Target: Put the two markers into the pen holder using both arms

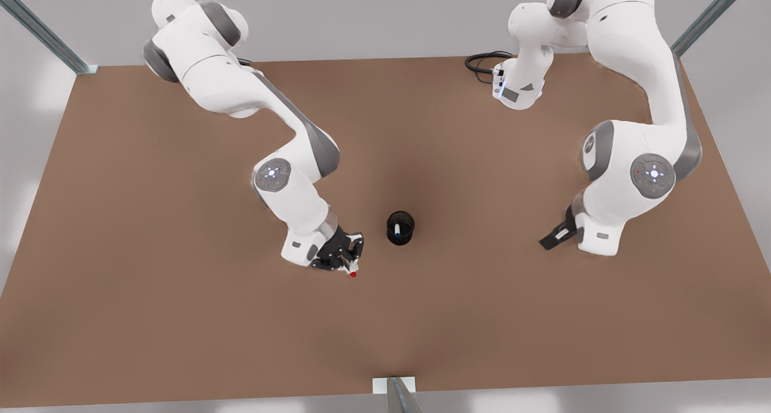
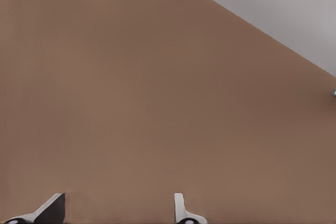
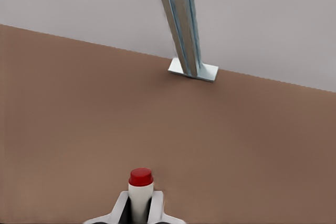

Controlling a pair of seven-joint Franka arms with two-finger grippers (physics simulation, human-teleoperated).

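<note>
Brown and matte, the worktop (image 1: 181, 316) is lying flat beneath grey surroundings, with metal struts standing at its edges. On the front view's left, the right end effector (image 1: 348, 262) is reaching down near the surface, its black fingers (image 3: 122, 209) closing on the red-capped marker (image 3: 140, 192), a smooth white cylinder whose red tip is projecting past them. Just beside it, at centre, the pen holder (image 1: 400, 227), a small black mesh cup, is standing upright and holding the blue-capped marker (image 1: 397, 232). On the front view's right, the left end effector (image 1: 557, 237) is waiting above bare worktop, its fingers (image 2: 181, 211) spread wide and gripping nothing.
</note>
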